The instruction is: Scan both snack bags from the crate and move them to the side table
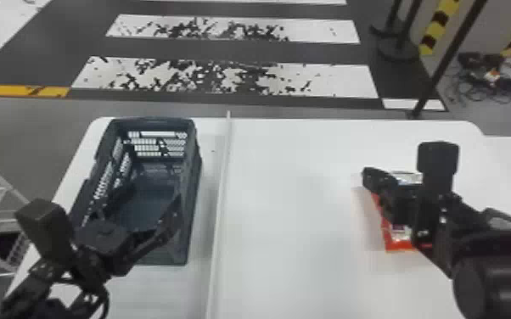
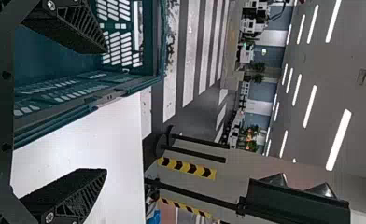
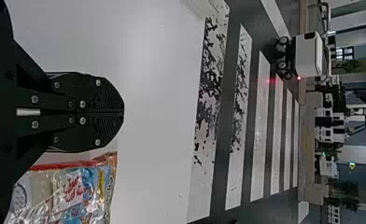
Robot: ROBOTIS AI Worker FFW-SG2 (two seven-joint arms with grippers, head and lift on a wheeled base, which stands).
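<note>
1. The left black, flat-fingered pincer (image 1: pixel 155 194) is released, its fingers spread wide; its arm slants in over the near end of the dark blue-grey plastic crate (image 1: pixel 194 178), hiding part of it.
2. The right black pincer (image 1: pixel 370 177) is clenched on the edge of a snack bag, its arm angled inward above the smooth white table (image 1: pixel 293 191).
3. Beneath that arm, the glossy, crinkled red-edged snack bag (image 1: pixel 397 245) hangs partly hidden.
4. Slots pierce the crate's walls.

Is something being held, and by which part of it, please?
A snack bag is held by its edge: the black left gripper is open and empty, the black right gripper shut on the bag.
</note>
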